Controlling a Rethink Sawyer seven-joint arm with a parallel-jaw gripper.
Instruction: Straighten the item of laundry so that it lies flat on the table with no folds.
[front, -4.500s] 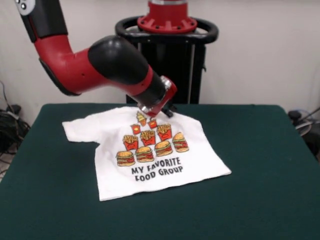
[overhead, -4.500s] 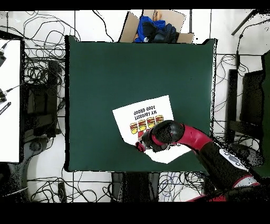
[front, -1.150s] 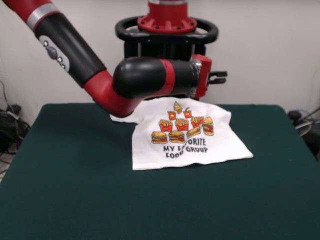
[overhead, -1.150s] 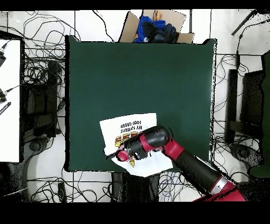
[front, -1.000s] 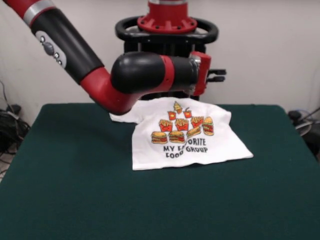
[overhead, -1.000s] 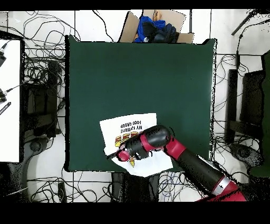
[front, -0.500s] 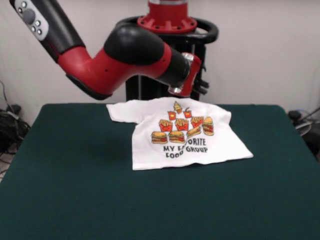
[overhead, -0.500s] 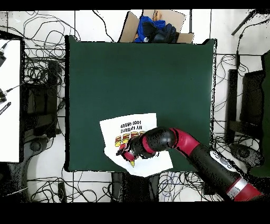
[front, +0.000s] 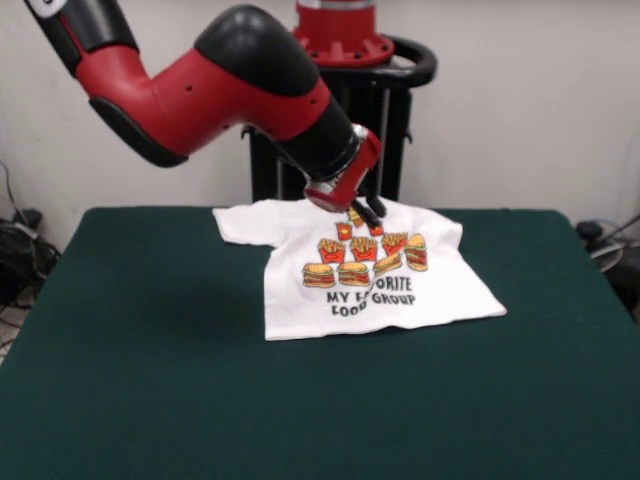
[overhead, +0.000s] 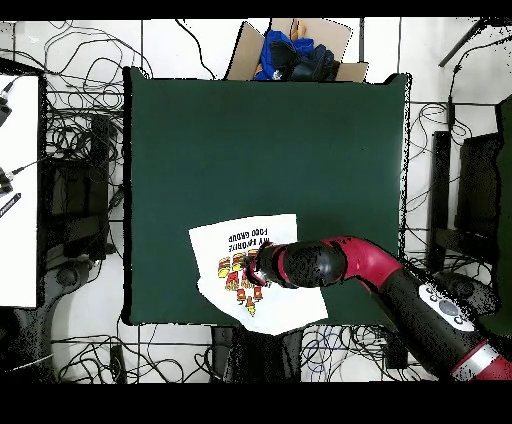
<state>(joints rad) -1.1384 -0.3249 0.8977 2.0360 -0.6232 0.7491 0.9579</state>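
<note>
One shirt is seen on the counter, at the side near the robot's base. One arm with one hand is seen, held over the top of the shirt by the printed food. It cannot be told if the hand is wide or narrow, and nothing seems to be held in it. The shirt looks mostly spread, but a crease is seen across the words and only one sleeve is seen clearly. For a good job, the bunched part should be pinched at its edge and pulled slowly outward, low over the counter
</note>
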